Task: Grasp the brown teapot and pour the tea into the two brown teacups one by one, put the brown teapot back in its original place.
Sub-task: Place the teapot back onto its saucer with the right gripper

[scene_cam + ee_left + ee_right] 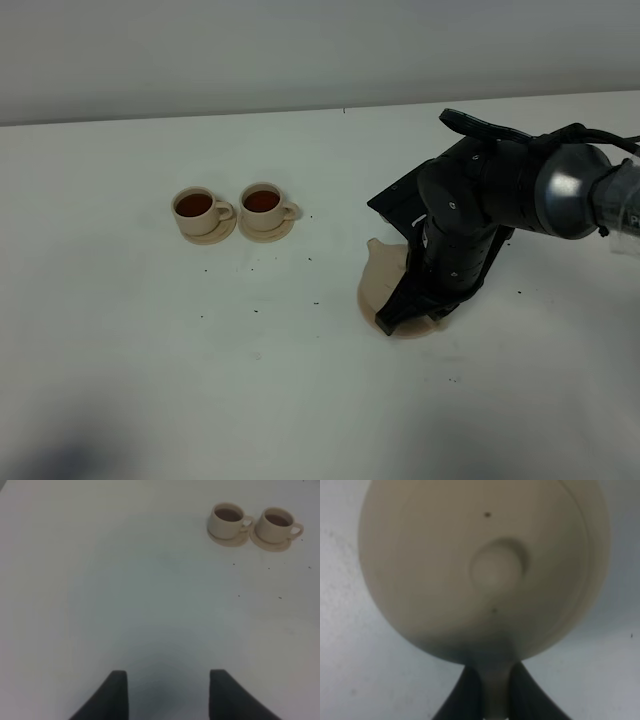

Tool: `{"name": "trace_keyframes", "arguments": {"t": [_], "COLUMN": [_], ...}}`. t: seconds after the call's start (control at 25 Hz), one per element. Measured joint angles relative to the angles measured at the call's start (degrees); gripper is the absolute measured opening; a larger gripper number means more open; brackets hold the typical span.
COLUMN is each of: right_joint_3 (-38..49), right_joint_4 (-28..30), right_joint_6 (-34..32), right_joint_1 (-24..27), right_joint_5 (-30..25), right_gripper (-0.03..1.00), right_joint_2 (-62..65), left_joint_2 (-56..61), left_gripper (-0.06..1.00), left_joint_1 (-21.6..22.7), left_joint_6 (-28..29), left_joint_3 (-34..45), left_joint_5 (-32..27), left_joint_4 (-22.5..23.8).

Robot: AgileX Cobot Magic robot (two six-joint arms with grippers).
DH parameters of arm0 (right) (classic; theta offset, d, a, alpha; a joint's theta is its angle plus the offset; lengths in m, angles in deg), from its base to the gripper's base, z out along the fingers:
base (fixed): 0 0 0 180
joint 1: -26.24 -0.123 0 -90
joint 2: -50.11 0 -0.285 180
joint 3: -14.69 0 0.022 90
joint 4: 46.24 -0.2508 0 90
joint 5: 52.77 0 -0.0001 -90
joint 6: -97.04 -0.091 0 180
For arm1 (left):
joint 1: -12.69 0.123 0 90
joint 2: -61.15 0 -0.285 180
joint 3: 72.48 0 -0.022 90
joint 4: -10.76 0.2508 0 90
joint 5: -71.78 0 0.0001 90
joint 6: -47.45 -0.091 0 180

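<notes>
Your exterior high camera looks down at a slant over the white counter, taking in both teacups and the right arm. Your left wrist camera faces down from well above, sharing those teacups at a distance. Your right wrist camera sits very close, straight above the teapot.

I count two cups, both holding dark tea. Two saucers, one under each. One teapot. I see scattered dark specks on table, too many to count.
</notes>
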Motion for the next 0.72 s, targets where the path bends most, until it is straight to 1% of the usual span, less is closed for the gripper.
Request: {"name": "trace_keyframes", "arguments": {"t": [0.36, 0.56, 0.72], "right_joint_3": [0.00, 0.00, 0.00], "right_joint_4": [0.29, 0.29, 0.29], "right_joint_6": [-0.12, -0.16, -0.16], "right_joint_1": [-0.45, -0.50, -0.56], "right_joint_5": [-0.08, -1.25, -1.94], "right_gripper": [0.11, 0.11, 0.15], "right_joint_2": [-1.34, -1.34, -0.93], "left_joint_2": [0.00, 0.00, 0.00], "left_gripper": [0.40, 0.40, 0.40], "left_joint_1": [0.00, 0.00, 0.00], "left_joint_6": [0.00, 0.00, 0.00], "left_joint_3": [0.00, 0.00, 0.00], "left_joint_5": [0.00, 0.00, 0.00], "left_joint_4": [0.00, 0.00, 0.00]}}
